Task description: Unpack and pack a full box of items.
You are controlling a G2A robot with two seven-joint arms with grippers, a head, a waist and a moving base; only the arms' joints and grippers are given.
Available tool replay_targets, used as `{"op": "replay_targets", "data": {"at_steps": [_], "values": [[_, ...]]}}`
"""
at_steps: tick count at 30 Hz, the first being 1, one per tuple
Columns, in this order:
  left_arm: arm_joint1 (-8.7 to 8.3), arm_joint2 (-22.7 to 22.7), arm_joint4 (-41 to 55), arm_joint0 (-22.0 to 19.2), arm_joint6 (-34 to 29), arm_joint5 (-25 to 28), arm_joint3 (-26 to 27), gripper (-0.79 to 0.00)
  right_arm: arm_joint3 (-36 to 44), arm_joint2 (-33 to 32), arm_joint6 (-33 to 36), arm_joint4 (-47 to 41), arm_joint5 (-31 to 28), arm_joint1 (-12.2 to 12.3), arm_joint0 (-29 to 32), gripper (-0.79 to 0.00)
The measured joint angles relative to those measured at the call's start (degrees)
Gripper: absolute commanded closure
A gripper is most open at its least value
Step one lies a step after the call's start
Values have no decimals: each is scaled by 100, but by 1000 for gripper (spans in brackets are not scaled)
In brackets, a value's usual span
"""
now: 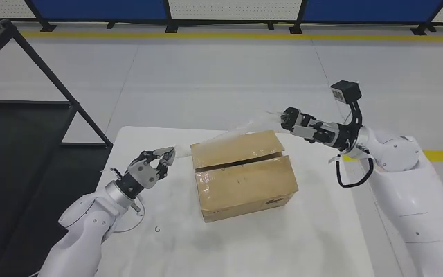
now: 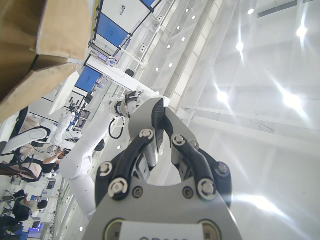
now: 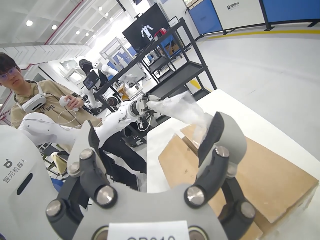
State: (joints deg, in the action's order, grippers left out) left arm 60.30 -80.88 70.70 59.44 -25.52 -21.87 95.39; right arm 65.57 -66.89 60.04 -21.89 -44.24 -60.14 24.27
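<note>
I see the cardboard box (image 1: 243, 183) sitting around the middle of the white table (image 1: 304, 239). Its top flaps (image 1: 235, 149) are folded down, with a dark slit between them.

My left gripper (image 1: 165, 155) is just off the box's left side. Its fingers (image 2: 157, 116) are pressed together, and from the right wrist camera I can see them pinching one end of a translucent plastic film (image 3: 180, 108). The film runs from the left gripper past the far left corner of the box and along its far edge. It rises as it goes right and ends at my right gripper (image 1: 285, 116).

The right gripper hangs by the far right corner of the box, higher than the box top, which its own camera looks down on. Its fingers are spread wide apart. The right end of the film lies against the pad of one of those fingers (image 3: 212, 136), and the other finger is well clear of it. I cannot tell whether the film is sticking to that pad or only resting on it.

In the left wrist camera the box looms close beside the left gripper, its flap edges at the upper left of the picture, and the right gripper (image 2: 130, 98) shows farther off at the end of its white arm.
</note>
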Motion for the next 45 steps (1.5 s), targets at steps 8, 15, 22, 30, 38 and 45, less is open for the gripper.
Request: {"op": "replay_targets", "data": {"at_steps": [8, 15, 22, 30, 38, 45], "values": [[36, 111, -50, -78, 43, -55, -70, 0, -157, -76, -133, -59, -134, 152, 206, -785], [63, 176, -80, -151, 58, -99, -128, 0, -210, -80, -219, -100, -218, 249, 273, -785], [86, 213, -114, -196, 49, -126, -194, 0, -202, -53, -275, -125, -274, 333, 299, -785], [109, 228, -131, -226, 38, -145, -235, 0, -306, -53, -411, -175, -410, 392, 282, -785], [129, 241, -154, -183, 1, -149, -268, 0, -447, -136, -703, -112, -522, 401, 304, -785], [157, 331, -168, -171, 2, -196, -365, 0, -456, -112, -839, -12, -489, 395, 358, -785]]}}
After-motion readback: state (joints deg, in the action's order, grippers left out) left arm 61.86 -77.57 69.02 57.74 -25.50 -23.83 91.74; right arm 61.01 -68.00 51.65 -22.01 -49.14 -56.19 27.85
